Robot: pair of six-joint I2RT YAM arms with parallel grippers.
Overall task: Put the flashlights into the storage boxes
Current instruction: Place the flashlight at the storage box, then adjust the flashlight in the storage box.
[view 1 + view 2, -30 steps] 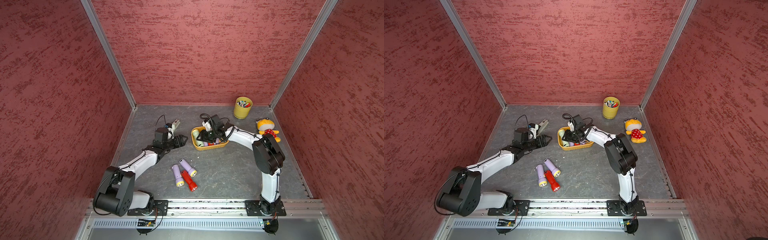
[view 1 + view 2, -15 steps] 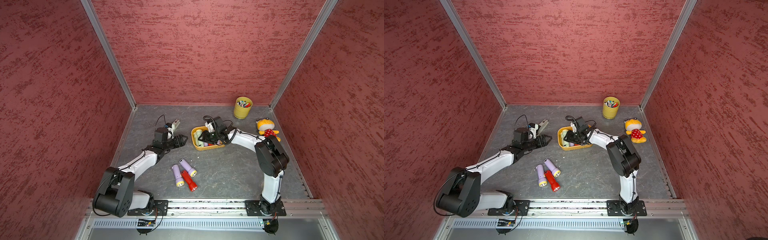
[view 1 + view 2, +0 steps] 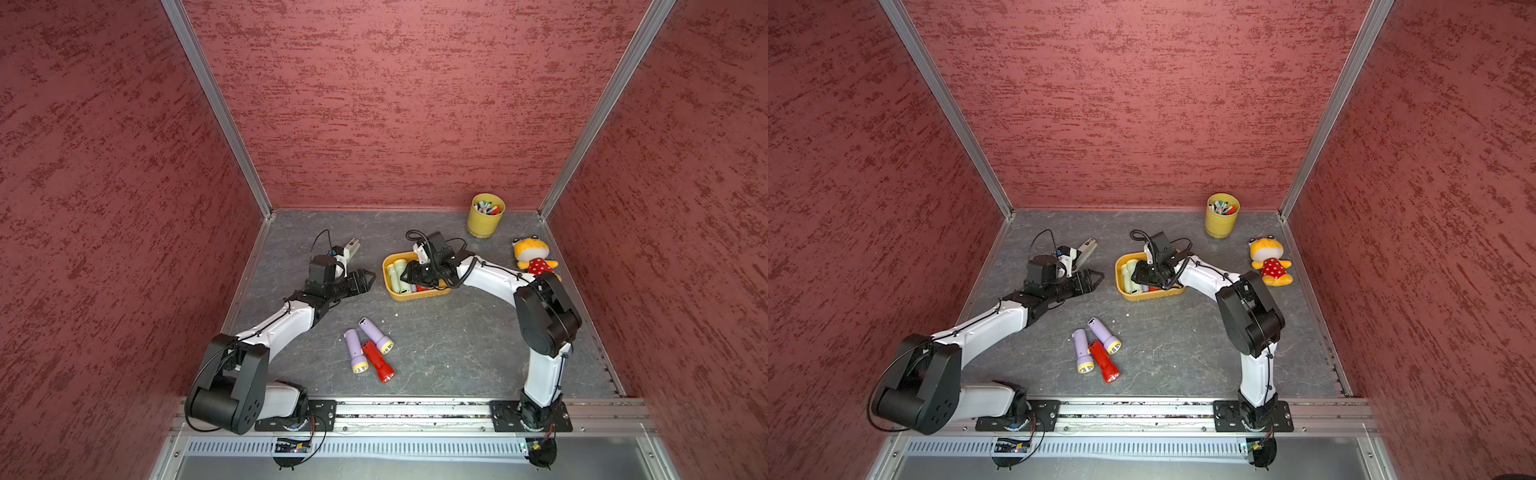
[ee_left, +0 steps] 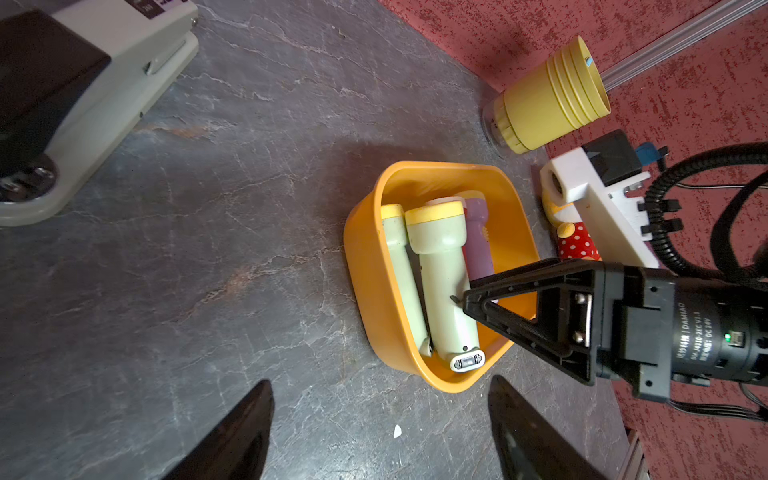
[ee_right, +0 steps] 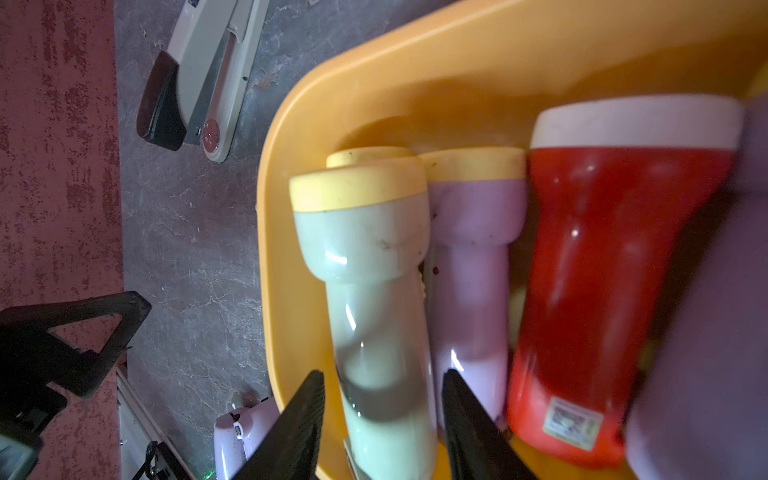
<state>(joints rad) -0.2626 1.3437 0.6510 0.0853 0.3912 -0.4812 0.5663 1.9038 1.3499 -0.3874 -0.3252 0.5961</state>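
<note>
The right gripper (image 5: 382,374), low in the tray (image 5: 415,83), has eased its jaws off the green flashlight (image 5: 374,291) now lying there, loosely straddling it; the left gripper (image 4: 380,380) stays spread wide, and three flashlights (image 3: 376,334) remain on the table (image 3: 457,340).

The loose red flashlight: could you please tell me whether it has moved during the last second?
No. The red flashlight lies where it did, equally far from the front rail, head toward it.
</note>
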